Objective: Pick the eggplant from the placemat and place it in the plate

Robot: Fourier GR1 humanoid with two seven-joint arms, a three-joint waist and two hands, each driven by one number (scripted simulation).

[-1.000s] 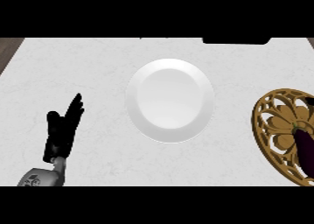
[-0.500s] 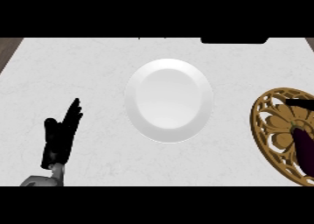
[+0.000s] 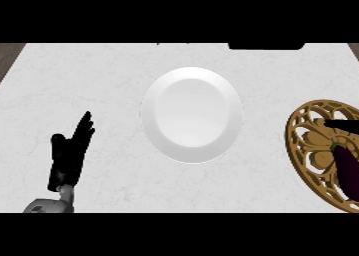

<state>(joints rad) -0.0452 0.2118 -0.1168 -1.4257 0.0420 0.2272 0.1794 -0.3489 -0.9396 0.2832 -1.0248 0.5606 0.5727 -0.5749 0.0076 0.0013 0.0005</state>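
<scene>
One white plate (image 3: pixel 191 114) sat mid-table (image 3: pixel 101 75). One eggplant (image 3: pixel 352 170) lay on one gold placemat (image 3: pixel 309 150) at 3 o'clock. Left hand (image 3: pixel 70 152) rested at 8 o'clock, fingers straight; right hand's black fingers (image 3: pixel 348 126) over placemat, state unclear.

Counter (image 3: pixel 101 85): white, faintly mottled with pale grey (marble-like); brown wood-toned strips at the far left and right corners.
Plate (image 3: pixel 191 114): plain white, no pattern, soft grey shading round the rim.
Placemat (image 3: pixel 309 150): golden brown, openwork petal and scroll pattern with a looped border.
Eggplant (image 3: pixel 351 170): deep purple, nearly black, with a small yellowish-green patch at its upper end.
Left hand (image 3: pixel 70 155): black; grey wrist below it.
Right hand (image 3: pixel 347 125): black.
</scene>
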